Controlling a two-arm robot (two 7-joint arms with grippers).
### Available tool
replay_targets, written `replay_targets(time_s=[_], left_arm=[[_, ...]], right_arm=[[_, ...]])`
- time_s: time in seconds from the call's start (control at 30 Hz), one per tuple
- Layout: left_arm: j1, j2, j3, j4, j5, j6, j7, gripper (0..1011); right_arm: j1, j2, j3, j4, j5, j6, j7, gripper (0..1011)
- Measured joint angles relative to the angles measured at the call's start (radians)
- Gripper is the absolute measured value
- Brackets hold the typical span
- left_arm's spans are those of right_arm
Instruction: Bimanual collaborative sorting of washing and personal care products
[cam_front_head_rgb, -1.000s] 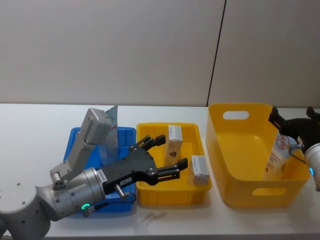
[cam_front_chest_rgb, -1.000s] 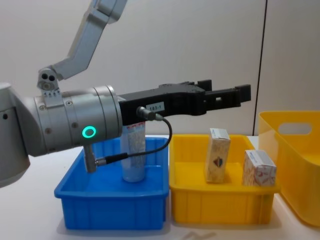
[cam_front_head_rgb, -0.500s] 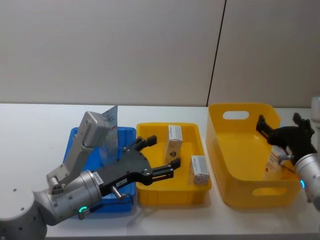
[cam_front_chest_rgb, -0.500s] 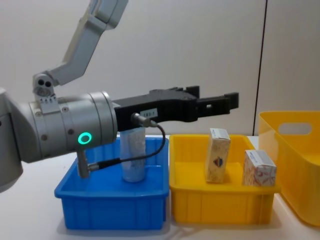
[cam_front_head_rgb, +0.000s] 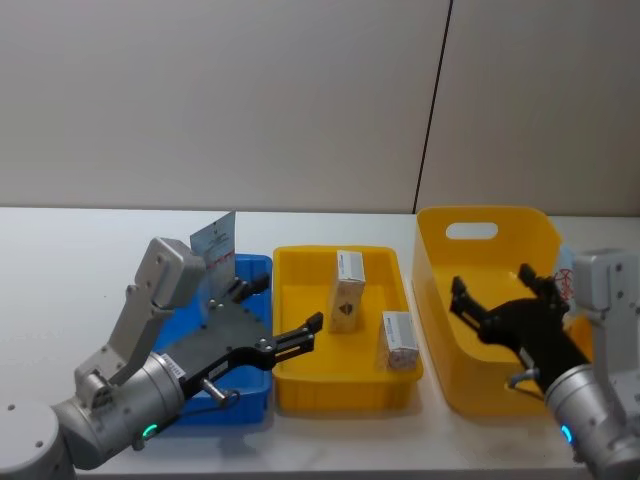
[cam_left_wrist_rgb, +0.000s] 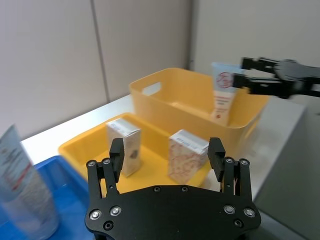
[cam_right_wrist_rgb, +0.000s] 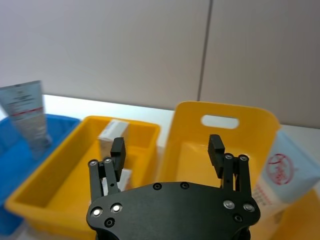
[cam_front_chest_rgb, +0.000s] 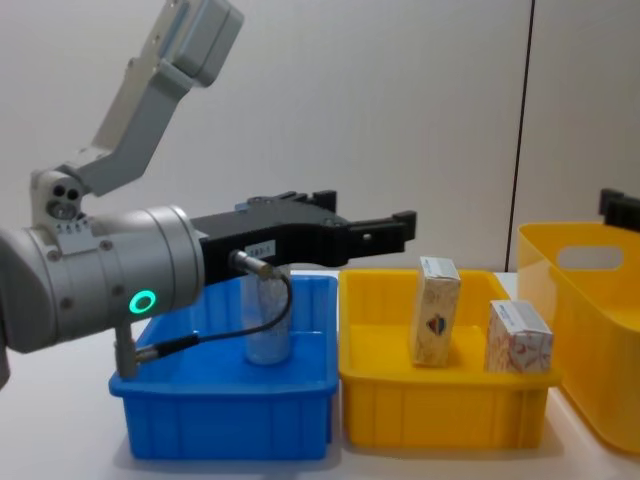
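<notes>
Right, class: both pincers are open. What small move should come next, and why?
Probably keep moving the right pincer left and to the front, away from the tube leaning in the big basket. That pincer is already heading that way, open and empty, though this tube is the one product not yet in a tray; the other tube stands in the blue tray.

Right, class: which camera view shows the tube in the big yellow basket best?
Left wrist view: the tube stands nearly whole, red print facing, in the basket. Right wrist view cuts it at the edge; head view shows a sliver.
</notes>
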Motion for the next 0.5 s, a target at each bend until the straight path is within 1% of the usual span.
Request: replay_targets(time_s=[0.07,0.1,0.2,0.23,0.3,0.4,0.5], left_arm=[[0.007,0.003,-0.001,-0.006,0.009,0.000,0.021,1001],[0.013,0.006,-0.003,-0.012,0.019,-0.001,0.042,1001],[0.022,0.011,-0.005,-0.021,0.031,-0.002,0.070,1001],[0.029,0.014,-0.006,-0.027,0.040,-0.003,0.091,1001],[0.035,0.017,-0.007,-0.034,0.049,-0.004,0.110,1001],[0.051,0.025,-0.010,-0.049,0.071,-0.005,0.160,1001],[0.060,0.030,-0.013,-0.058,0.085,-0.006,0.190,1001]], right_arm=[[-0.014,0.005,-0.011,-0.010,0.006,-0.011,0.005,1002],[-0.028,0.010,-0.023,-0.019,0.011,-0.022,0.011,1002],[-0.052,0.018,-0.041,-0.037,0.022,-0.040,0.019,1002],[-0.058,0.019,-0.045,-0.040,0.024,-0.044,0.021,1002],[-0.069,0.023,-0.055,-0.048,0.029,-0.052,0.025,1002],[-0.077,0.026,-0.061,-0.053,0.032,-0.058,0.028,1002],[-0.082,0.028,-0.065,-0.057,0.034,-0.062,0.029,1002]])
